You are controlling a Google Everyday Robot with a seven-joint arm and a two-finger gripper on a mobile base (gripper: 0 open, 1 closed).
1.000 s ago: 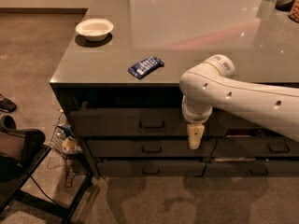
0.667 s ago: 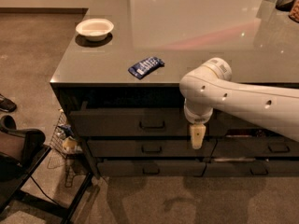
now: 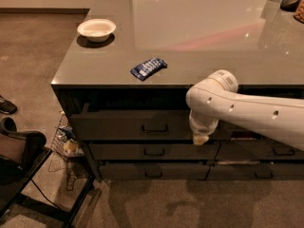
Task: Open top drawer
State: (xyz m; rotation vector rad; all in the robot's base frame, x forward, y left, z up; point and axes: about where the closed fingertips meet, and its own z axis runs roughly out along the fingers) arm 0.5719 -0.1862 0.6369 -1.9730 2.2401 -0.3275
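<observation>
Alignment matters most now: the pincer (image 3: 200,139) hangs low at one end of the top drawer (image 3: 118,125), just under the worktop (image 3: 190,56), apart from its handle (image 3: 154,128). Whether it is released or clenched I cannot tell. It probably needs to stay at that end of the drawer, grip its top edge, then pull straight outward.

One high camera looks down from nearby at a counter (image 3: 190,56) and the top drawer (image 3: 118,126). The gripper (image 3: 200,139) hangs right of centre frame.
</observation>
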